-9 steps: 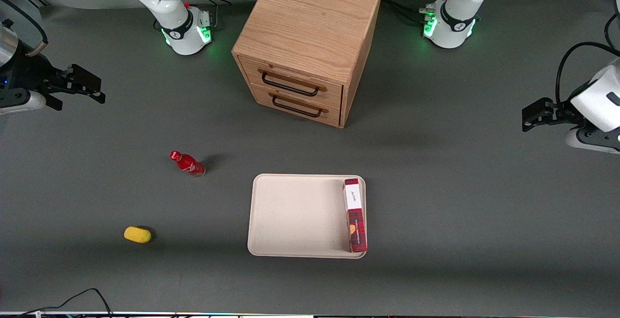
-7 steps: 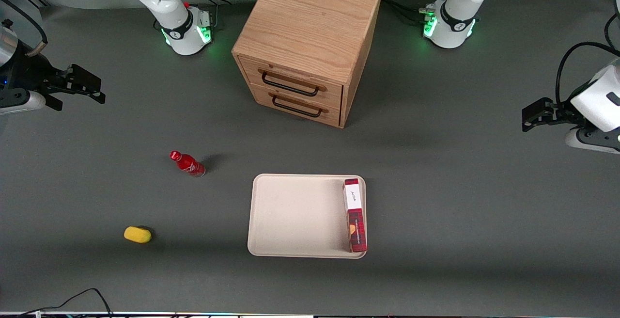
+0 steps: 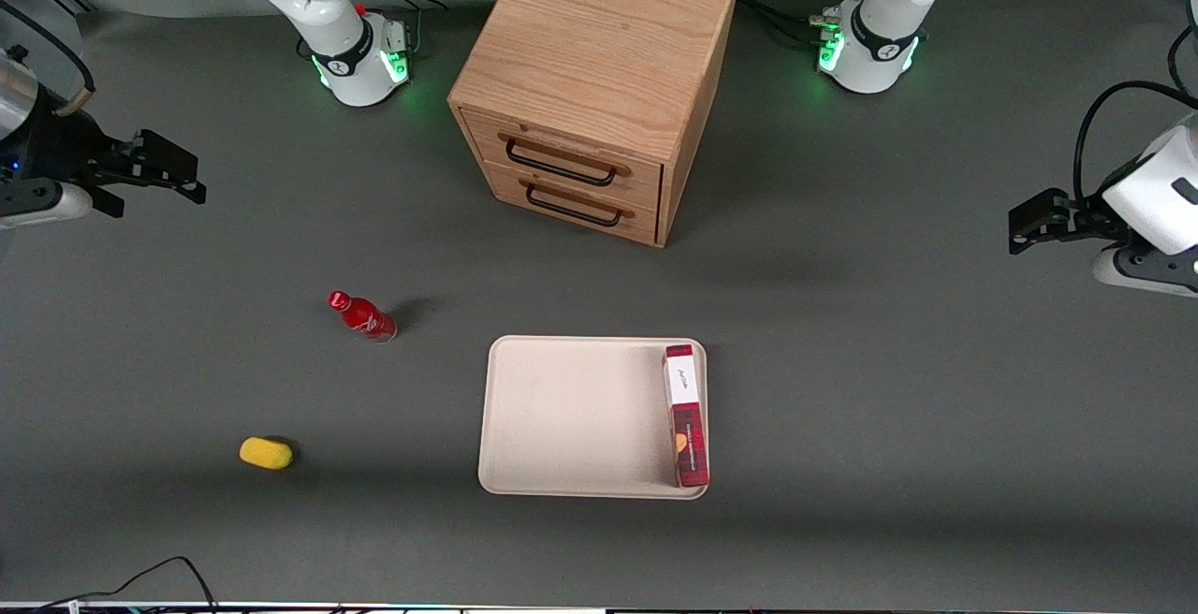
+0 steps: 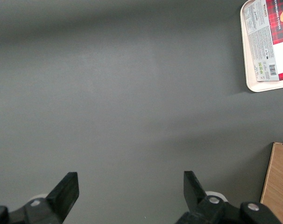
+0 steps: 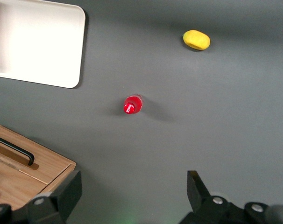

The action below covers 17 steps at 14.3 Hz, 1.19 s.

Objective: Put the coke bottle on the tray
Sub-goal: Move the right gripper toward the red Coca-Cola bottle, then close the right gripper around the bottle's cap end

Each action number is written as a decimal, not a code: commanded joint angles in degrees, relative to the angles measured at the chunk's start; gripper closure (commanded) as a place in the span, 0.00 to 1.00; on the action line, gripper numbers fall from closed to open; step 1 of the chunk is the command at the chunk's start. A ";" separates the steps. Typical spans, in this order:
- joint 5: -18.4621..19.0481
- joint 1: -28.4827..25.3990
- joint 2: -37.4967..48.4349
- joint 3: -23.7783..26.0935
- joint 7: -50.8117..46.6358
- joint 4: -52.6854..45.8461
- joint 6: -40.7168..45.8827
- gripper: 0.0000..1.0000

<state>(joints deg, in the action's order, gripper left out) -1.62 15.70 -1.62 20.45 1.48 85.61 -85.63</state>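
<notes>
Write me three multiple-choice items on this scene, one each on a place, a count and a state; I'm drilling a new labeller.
1. Where is the coke bottle?
A. on the tray
B. on the table, apart from the tray
C. in a drawer

2. How many drawers does the wooden cabinet show?
A. one
B. two
C. three

3. How is the gripper?
A. open, holding nothing
B. shut on the bottle
C. shut on the yellow lump

Answers:
1 B: it stands on bare table toward the working arm's end, clear of the tray.
2 B: two handles, one above the other.
3 A: its fingers are spread, high above the table, away from the bottle.
</notes>
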 commanded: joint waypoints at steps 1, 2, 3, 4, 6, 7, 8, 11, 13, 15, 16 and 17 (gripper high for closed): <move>-1.02 0.12 -1.37 0.29 0.10 3.30 -5.30 0.00; -1.10 0.12 -0.76 0.55 -0.68 6.72 -8.90 0.00; -1.10 0.12 -0.40 0.81 -1.64 9.72 -11.98 0.00; -1.02 0.03 -0.40 0.90 -2.26 12.70 -15.49 0.00; -1.10 -0.24 0.12 1.08 -2.36 19.90 -23.83 0.00; -1.10 -0.24 0.91 1.60 -2.36 24.20 -29.10 0.00; -1.10 -0.24 1.53 2.30 -2.36 28.60 -34.28 0.00; -0.93 -0.41 1.10 3.10 -4.46 36.01 -44.59 0.00; -0.32 -0.59 0.40 3.28 -4.38 39.96 -50.13 0.02; -0.23 -0.68 -0.65 3.54 -4.38 42.26 -54.01 0.03; -0.23 -0.68 -1.36 3.80 -4.38 42.61 -54.46 0.05; 0.12 -0.68 -1.89 3.89 -4.38 42.79 -55.16 0.05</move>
<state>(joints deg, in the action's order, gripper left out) -1.66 15.34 -3.43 23.99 -1.69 127.18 -138.67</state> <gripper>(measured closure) 0.044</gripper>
